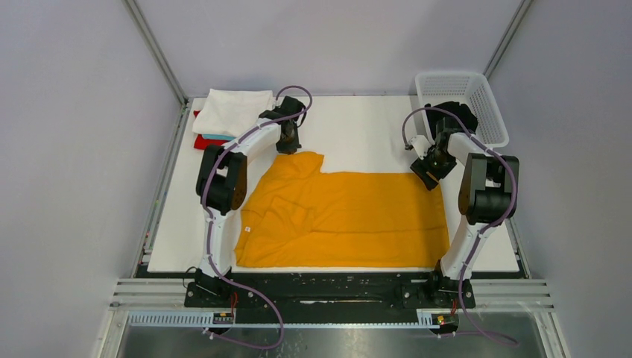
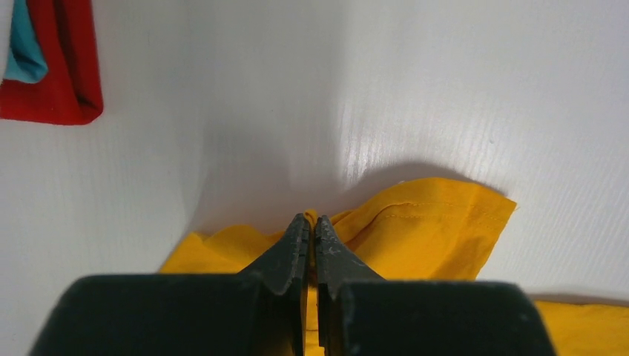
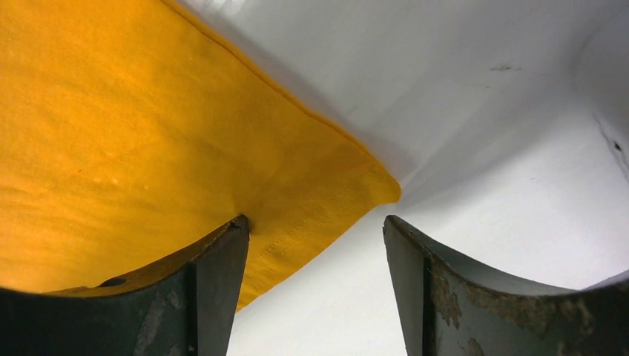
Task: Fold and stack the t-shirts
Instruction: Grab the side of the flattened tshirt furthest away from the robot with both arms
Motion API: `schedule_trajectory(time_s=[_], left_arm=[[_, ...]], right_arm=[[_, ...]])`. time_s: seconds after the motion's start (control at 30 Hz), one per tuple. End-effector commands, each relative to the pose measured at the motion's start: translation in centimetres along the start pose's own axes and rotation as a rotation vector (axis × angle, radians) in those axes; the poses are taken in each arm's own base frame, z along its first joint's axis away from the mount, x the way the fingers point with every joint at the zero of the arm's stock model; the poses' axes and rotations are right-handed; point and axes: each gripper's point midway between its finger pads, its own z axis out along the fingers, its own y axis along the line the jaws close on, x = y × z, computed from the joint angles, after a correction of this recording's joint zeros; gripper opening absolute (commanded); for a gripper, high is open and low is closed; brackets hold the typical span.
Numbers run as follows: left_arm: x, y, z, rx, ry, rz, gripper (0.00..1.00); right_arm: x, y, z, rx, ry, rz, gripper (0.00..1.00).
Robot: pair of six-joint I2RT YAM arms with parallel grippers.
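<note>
The yellow shirt (image 1: 350, 216) is spread mostly flat on the tabletop (image 1: 365, 123), a bit rumpled on the left half, and it runs from one gripper across to the other. The left gripper (image 2: 311, 221) has its fingers squeezed together on a raised fold of it, with yellow cloth pinched right between the tips and a loose hemmed flap sitting just to its right. The right gripper (image 3: 315, 222) is spread wide at the shirt's far right corner. Its left finger sits over the cloth, the corner tip pokes into the gap, and the other finger is over bare tabletop. Off to the left gripper's left there's a folded stack with a white shirt (image 1: 235, 112) on top and a blue shirt (image 2: 22, 44) and a red shirt (image 2: 67, 74) peeking out below. Just past the right gripper is a white basket (image 1: 488, 104) with a black shirt (image 1: 456, 115) in it.
</note>
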Motion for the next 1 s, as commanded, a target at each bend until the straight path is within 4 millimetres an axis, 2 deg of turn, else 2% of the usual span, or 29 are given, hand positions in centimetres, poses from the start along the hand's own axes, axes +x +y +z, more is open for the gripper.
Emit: schedule_trajectory(time_s=[0.0,0.17,0.23,0.47,0.6,0.7,0.77,0.83,0.97], left_arm=[[-2.8,0.2,-2.9,0.013,-0.099,-0.011,0.00],[-2.9,0.4,-2.9,0.004,-0.105,-0.012,0.00],[-2.9,0.5,-3.1,0.002,-0.108,-0.012,0.00],[-3.0,0.6,-3.4,0.000,-0.115,-0.011,0.00],[-3.0,0.8,-3.9,-0.001,-0.120,-0.014,0.00],[-3.1,0.6,-4.2,0.007,-0.123,-0.018,0.00],[-3.1,0.6,-4.2,0.011,-0.122,-0.021,0.00],[-3.1,0.5,-4.3,0.014,-0.123,-0.024,0.00],[-3.0,0.4,-4.5,0.027,-0.125,-0.028,0.00]], right_arm=[[-1.8,-1.8,-1.1,0.065,-0.063,0.034,0.74],[-0.4,1.1,-1.5,-0.100,0.012,0.001,0.72],[-0.6,2.2,-1.8,-0.166,0.003,0.002,0.71],[-0.7,3.2,-1.9,-0.190,-0.017,-0.029,0.70],[-1.3,2.1,-1.6,-0.122,-0.019,-0.009,0.69],[-2.6,-0.7,-2.4,0.045,-0.062,0.078,0.69],[-3.8,-2.8,-3.7,0.176,-0.133,0.205,0.69],[-4.3,-3.5,-4.7,0.264,-0.202,0.358,0.70],[-3.1,-3.7,-5.7,0.398,-0.258,0.770,0.71]])
